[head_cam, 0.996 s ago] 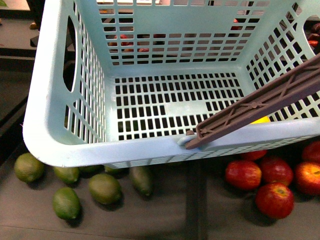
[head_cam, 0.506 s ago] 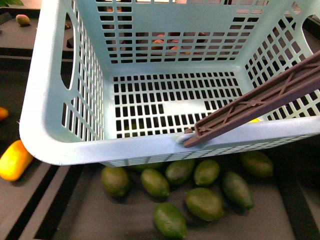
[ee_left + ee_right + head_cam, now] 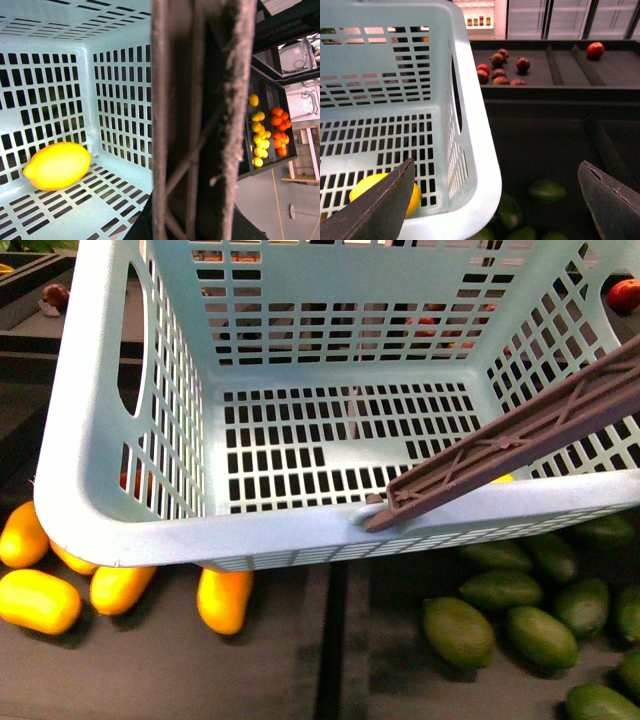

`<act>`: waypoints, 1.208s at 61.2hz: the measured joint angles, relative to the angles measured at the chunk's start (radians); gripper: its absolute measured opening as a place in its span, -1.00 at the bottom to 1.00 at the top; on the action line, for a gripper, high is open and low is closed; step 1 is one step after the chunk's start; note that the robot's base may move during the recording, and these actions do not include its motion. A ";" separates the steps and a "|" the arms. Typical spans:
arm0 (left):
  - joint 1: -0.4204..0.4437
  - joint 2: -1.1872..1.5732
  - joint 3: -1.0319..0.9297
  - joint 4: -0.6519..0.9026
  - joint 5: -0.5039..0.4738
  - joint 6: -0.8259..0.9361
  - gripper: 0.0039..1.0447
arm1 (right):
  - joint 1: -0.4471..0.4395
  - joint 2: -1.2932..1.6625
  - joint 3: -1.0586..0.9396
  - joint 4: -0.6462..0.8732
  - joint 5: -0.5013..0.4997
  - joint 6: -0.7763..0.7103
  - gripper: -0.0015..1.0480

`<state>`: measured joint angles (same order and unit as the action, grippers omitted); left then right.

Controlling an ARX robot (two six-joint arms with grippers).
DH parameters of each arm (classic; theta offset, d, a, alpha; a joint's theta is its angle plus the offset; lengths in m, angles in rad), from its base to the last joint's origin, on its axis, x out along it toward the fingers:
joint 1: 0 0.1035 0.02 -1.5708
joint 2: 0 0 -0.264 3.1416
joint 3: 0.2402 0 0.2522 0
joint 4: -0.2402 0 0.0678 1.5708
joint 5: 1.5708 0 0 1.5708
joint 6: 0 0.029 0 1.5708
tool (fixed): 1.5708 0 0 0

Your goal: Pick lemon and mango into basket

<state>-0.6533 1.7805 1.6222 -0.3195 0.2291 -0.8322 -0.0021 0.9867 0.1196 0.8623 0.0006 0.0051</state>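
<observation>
The light turquoise basket [image 3: 300,535] hangs over a dark fruit shelf and fills most of the front view. Its brown handle [image 3: 520,440] runs across the right side. My left gripper [image 3: 195,222] is shut on that handle [image 3: 200,120], which hides the jaws. The lemon [image 3: 57,165] lies on the slotted floor in a corner of the basket [image 3: 120,90]; it also shows as the lemon [image 3: 370,186] behind one finger. My right gripper [image 3: 495,200] is open, straddling the basket's rim [image 3: 480,165]. Several yellow-orange oblong mangoes [image 3: 40,600] lie on the shelf under the basket's front left corner.
Green oval fruits [image 3: 460,630] lie on the shelf at the front right, also seen as green fruits [image 3: 547,191] below the right gripper. Dark red fruits [image 3: 500,67] sit on a back shelf. Bins of yellow fruit [image 3: 259,135] and orange fruit [image 3: 279,130] stand further off.
The basket and my view have travelled left along the shelf. Apples and green fruits slid off to the right, and yellow mangoes came into sight at the lower left.
</observation>
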 joint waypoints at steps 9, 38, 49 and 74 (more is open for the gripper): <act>0.000 0.000 0.000 0.000 0.001 0.000 -0.92 | 0.000 0.000 0.000 0.000 0.000 0.000 0.83; 0.000 0.000 0.000 0.000 0.000 0.001 -0.92 | 0.000 0.002 0.000 0.000 0.000 0.000 0.83; 0.000 0.000 0.000 0.000 0.000 0.000 -0.92 | 0.000 0.000 0.000 0.000 -0.001 0.000 0.83; 0.020 -0.002 0.000 0.000 -0.027 0.008 -0.92 | 0.003 0.001 0.000 0.000 -0.004 0.000 0.83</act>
<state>-0.6334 1.7790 1.6222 -0.3195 0.2024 -0.8238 0.0013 0.9874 0.1200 0.8623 -0.0032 0.0051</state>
